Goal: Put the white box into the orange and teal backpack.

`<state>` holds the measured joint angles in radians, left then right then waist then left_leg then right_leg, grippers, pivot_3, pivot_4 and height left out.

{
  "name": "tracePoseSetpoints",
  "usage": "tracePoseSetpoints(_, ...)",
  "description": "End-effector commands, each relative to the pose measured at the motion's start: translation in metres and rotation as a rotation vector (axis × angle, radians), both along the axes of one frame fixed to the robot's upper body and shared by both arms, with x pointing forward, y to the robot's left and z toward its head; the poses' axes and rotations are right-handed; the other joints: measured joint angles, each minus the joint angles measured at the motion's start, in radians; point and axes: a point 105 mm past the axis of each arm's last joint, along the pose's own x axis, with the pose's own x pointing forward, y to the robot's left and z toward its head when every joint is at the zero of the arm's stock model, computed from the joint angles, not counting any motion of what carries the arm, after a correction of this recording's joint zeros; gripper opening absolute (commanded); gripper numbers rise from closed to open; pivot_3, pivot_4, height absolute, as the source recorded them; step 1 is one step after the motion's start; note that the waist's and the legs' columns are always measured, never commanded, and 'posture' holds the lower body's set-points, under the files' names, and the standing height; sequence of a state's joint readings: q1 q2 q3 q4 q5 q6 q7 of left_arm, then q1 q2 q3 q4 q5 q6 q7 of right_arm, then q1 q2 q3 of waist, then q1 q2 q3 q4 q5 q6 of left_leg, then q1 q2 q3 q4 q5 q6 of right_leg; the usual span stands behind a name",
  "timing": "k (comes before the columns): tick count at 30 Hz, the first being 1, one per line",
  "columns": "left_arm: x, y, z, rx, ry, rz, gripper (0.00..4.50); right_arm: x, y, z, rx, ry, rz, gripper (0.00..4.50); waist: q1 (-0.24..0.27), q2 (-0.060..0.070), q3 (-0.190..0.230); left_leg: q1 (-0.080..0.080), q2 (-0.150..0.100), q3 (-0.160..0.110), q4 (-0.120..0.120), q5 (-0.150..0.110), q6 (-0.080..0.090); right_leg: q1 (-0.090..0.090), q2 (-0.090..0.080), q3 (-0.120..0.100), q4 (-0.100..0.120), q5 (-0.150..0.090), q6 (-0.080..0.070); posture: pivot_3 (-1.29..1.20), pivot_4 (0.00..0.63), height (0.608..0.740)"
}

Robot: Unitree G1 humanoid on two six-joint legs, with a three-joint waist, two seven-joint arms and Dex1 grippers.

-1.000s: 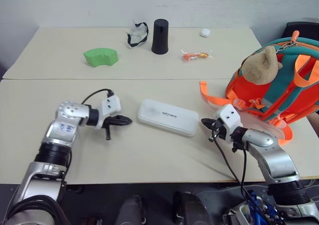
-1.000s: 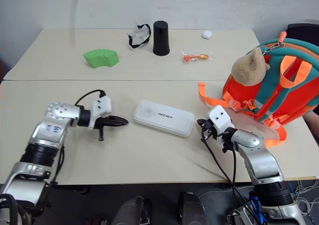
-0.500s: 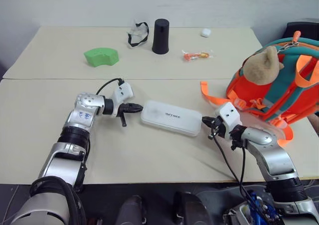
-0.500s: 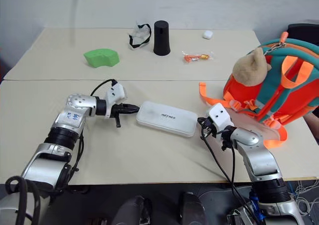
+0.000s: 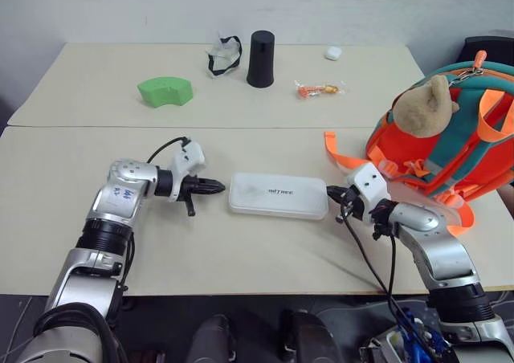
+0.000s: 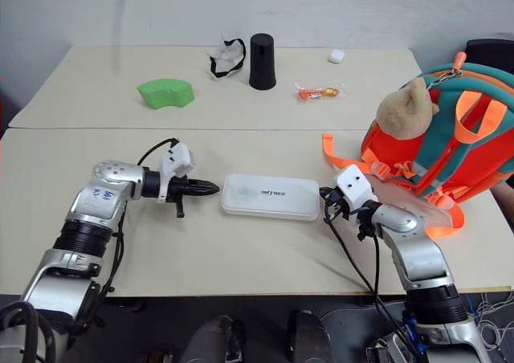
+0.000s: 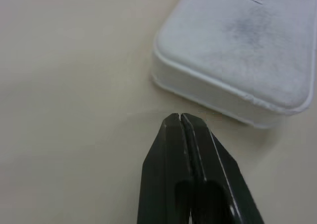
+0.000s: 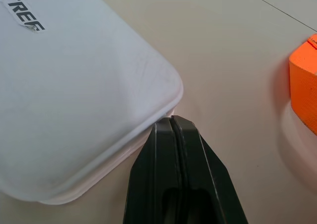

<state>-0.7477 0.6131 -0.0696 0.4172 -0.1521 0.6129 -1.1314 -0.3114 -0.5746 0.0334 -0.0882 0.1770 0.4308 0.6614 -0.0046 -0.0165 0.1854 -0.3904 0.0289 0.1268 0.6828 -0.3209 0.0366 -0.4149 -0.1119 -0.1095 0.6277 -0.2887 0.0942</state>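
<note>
Right, I have the white box (image 5: 278,195) lying flat on the near table, roughly midway along it and a little back from the front edge, with one closed gripper at each short end. The left gripper (image 5: 215,188) has its fingers pressed together in the left wrist view, tips just short of the box's left end — a sliver of bare table shows between them. The right gripper (image 5: 332,193) is also pressed shut, and its tips sit at the box's right corner; from the right wrist view I think they touch the rim, though the angle makes that hard to swear to.

I read this as bracketing the box from both ends rather than pinching it yet — it looks too broad for either pair of fingers alone, so opening both grippers and closing each on its own end seems the sensible way to lift it.

The orange and teal backpack (image 5: 466,138) stands at the right edge of the table, near the right arm, its plush toy (image 5: 422,106) facing me. The box is still well apart from it, so the carry is all ahead.
</note>
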Motion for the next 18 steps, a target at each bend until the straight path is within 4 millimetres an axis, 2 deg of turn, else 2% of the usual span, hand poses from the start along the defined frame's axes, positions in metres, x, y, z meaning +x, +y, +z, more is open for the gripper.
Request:
tracePoseSetpoints(1, -0.009, 0.009, 0.010, -0.130, 0.177, 0.044, 1.20, -0.001, -0.005, 0.007, -0.039, -0.053, 0.004, 0.00, -0.001, 0.000, 0.000, 0.000, 0.000, 0.000, 0.000, 0.000, 0.000, 0.000, 0.000, 0.000, 0.000, 0.000, 0.000, 0.00, 0.150, 0.740)
tracePoseSetpoints(5, -0.007, 0.006, 0.016, -0.274, 0.344, 0.111, 2.48, -0.002, -0.007, -0.001, -0.105, -0.060, 0.022, 0.00, 0.003, 0.000, 0.000, 0.000, 0.000, 0.000, 0.000, 0.000, 0.000, 0.000, 0.000, 0.000, 0.000, 0.000, 0.000, 0.00, 0.150, 0.740)
tracePoseSetpoints(10, -0.007, -0.001, 0.007, -0.218, 0.413, 0.128, 4.01, -0.002, -0.005, -0.002, -0.133, -0.074, 0.040, 0.00, 0.001, 0.000, 0.000, 0.000, -0.001, 0.000, 0.001, 0.000, 0.000, 0.000, 0.000, 0.000, 0.000, 0.000, 0.000, 0.00, 0.150, 0.740)
tracePoseSetpoints(18, -0.009, -0.032, 0.012, -0.329, 0.621, 0.096, 4.01, -0.002, 0.000, -0.002, -0.147, -0.083, 0.059, 0.00, 0.001, 0.000, 0.000, 0.000, -0.001, 0.000, 0.001, 0.001, -0.001, 0.000, 0.000, 0.001, 0.001, 0.000, 0.000, 0.00, 0.150, 0.740)
